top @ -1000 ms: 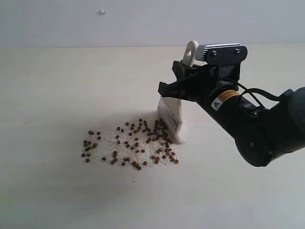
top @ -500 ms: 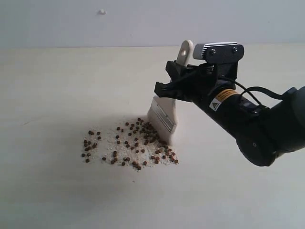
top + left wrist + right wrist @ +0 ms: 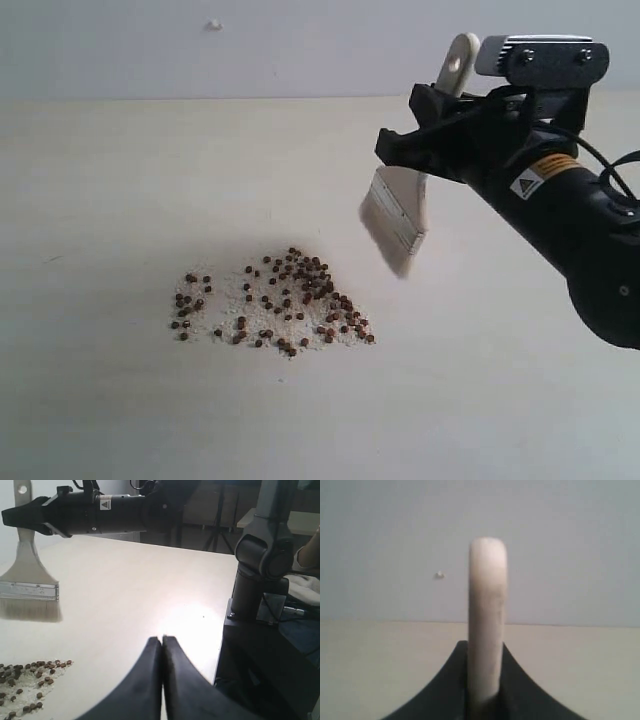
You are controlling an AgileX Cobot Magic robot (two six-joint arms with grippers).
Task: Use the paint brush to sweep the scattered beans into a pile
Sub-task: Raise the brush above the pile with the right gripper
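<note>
Lifted off round beans (image 3: 285,300), flat paint brush (image 3: 400,205) sits clamped in right fingers (image 3: 420,150); left fingers (image 3: 147,680) together.

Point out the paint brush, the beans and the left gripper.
paint brush (image 3: 403,193): exterior view, wide wooden part above the ferrule.
beans (image 3: 285,296): exterior view, middle of the cluster.
left gripper (image 3: 161,642): left wrist view, where the closed fingertips meet.

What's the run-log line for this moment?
right gripper: shut on brush, held above table | left gripper: shut, empty | beans: loose cluster on table, brush clear of them
</note>
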